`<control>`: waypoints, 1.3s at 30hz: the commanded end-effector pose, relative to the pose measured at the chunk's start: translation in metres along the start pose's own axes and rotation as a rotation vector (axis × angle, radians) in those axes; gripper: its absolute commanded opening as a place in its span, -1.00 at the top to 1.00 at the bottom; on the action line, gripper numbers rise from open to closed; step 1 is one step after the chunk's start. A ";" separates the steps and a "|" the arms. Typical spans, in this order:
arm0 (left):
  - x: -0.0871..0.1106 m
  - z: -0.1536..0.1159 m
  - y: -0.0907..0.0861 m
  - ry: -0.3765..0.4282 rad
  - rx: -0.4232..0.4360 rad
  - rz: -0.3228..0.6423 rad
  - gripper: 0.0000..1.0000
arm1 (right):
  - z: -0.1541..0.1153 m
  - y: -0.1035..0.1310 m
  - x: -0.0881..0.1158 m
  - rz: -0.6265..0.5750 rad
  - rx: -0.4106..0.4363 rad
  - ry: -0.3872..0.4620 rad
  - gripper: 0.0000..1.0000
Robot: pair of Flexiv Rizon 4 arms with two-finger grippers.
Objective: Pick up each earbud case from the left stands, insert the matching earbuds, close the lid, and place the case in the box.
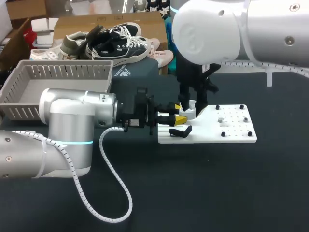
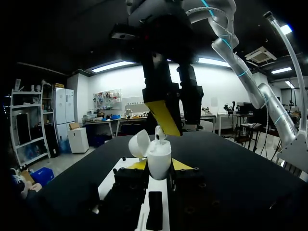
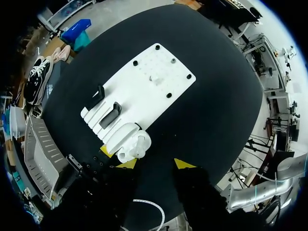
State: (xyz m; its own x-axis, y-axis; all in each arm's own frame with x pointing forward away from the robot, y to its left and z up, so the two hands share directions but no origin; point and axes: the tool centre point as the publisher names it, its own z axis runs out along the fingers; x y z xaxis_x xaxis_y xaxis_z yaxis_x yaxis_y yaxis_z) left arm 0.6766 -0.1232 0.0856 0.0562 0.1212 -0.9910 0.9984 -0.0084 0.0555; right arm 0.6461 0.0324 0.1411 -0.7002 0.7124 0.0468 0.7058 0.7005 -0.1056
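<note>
Two arms meet over an open earbud case at the 9 o'clock edge of a white board on the dark table. The left gripper comes in level from 9 o'clock. Its yellow tips are closed onto the case from both sides and hold it upright just above the board.

In the left wrist view the white case sits squarely between that gripper's tips. Its lid is swung back and open, and an earbud stands stem-up out of the shell.

The right gripper hangs straight down over the case from 12 o'clock. Seen from the left wrist, one of its yellow-faced fingers is just above the earbud. I cannot tell whether they touch.

The right wrist view shows the right gripper partly open and holding nothing. The case lies just ahead of one of its tips.

A black stand lies on the board at the case's 6 o'clock, and dark pegs dot the board toward 3 o'clock. From above, two black stands show beside the case on the board.

The grey slatted box sits at the table's 10 o'clock, well apart from the case. A small marking on the left arm's shell is too small to read.
</note>
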 end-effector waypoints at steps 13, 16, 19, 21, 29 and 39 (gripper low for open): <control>0.000 0.000 -0.001 -0.001 -0.003 0.001 1.00 | -0.008 -0.002 -0.003 0.004 -0.014 -0.019 0.16; 0.000 0.000 -0.001 -0.001 -0.003 0.001 1.00 | -0.012 -0.009 -0.007 0.023 -0.041 -0.012 0.14; 0.000 0.000 -0.001 -0.001 -0.003 0.001 1.00 | -0.015 -0.020 -0.014 0.026 -0.092 0.000 0.13; 0.000 0.000 -0.001 -0.001 -0.003 0.001 1.00 | -0.016 -0.028 -0.019 0.008 -0.130 -0.021 0.13; 0.000 0.000 -0.001 -0.001 -0.003 0.001 1.00 | -0.019 -0.040 -0.030 -0.134 -0.287 -0.105 0.05; 0.000 0.000 -0.001 -0.001 -0.003 0.001 1.00 | -0.026 -0.053 -0.064 -0.219 -0.357 -0.195 0.27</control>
State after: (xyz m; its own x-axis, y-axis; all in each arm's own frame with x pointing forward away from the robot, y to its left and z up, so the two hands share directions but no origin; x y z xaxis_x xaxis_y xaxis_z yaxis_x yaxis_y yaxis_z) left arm 0.6766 -0.1232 0.0856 0.0561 0.1212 -0.9910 0.9984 -0.0084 0.0555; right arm 0.6648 -0.0349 0.1686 -0.8227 0.5508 -0.1407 0.5436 0.8346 0.0888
